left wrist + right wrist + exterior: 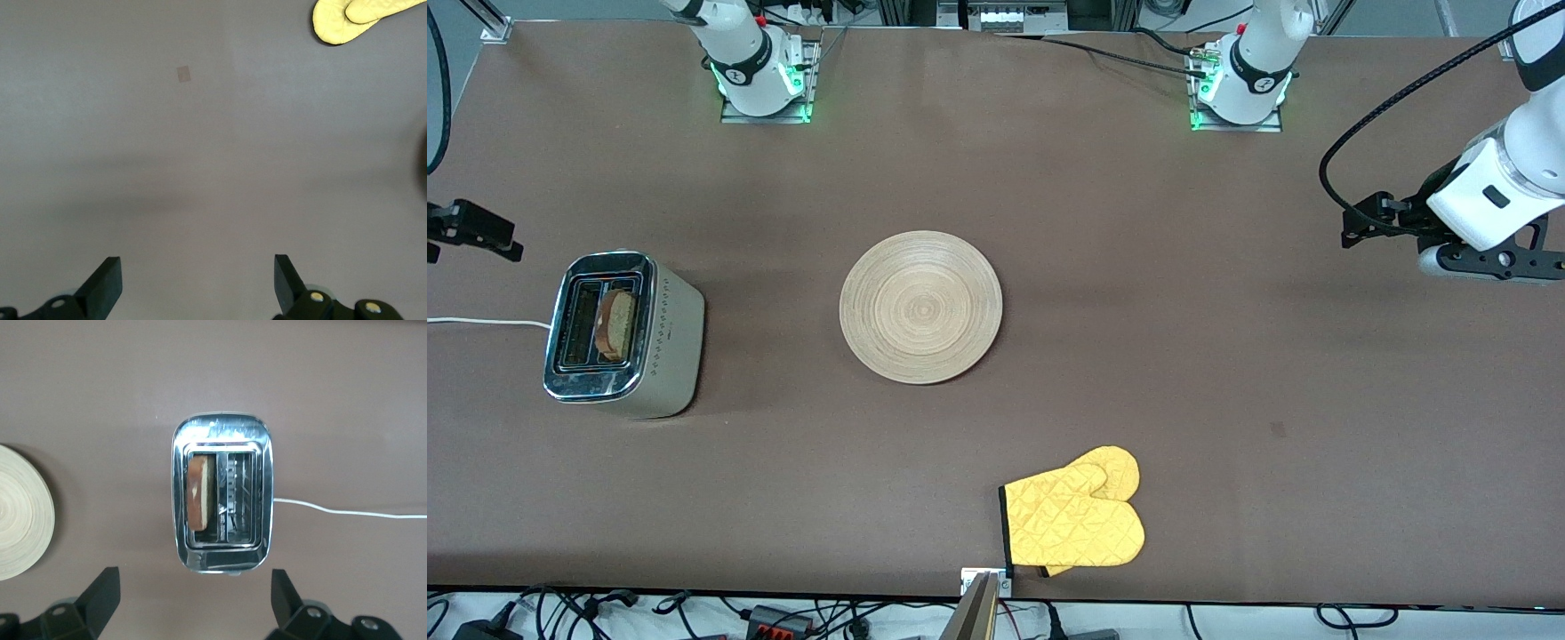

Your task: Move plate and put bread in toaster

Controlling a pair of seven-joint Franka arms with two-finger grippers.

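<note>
The toaster stands toward the right arm's end of the table. The bread stands upright in the slot on the plate's side. Both show in the right wrist view, toaster and bread. The wooden plate lies flat and bare mid-table; its edge shows in the right wrist view. My right gripper is open and empty over the table's edge at its own end, apart from the toaster. My left gripper is open and empty over bare table at its own end.
A yellow oven mitt lies nearer the front camera than the plate, by the table's front edge; it also shows in the left wrist view. The toaster's white cord runs off the right arm's end. A small mark is on the table.
</note>
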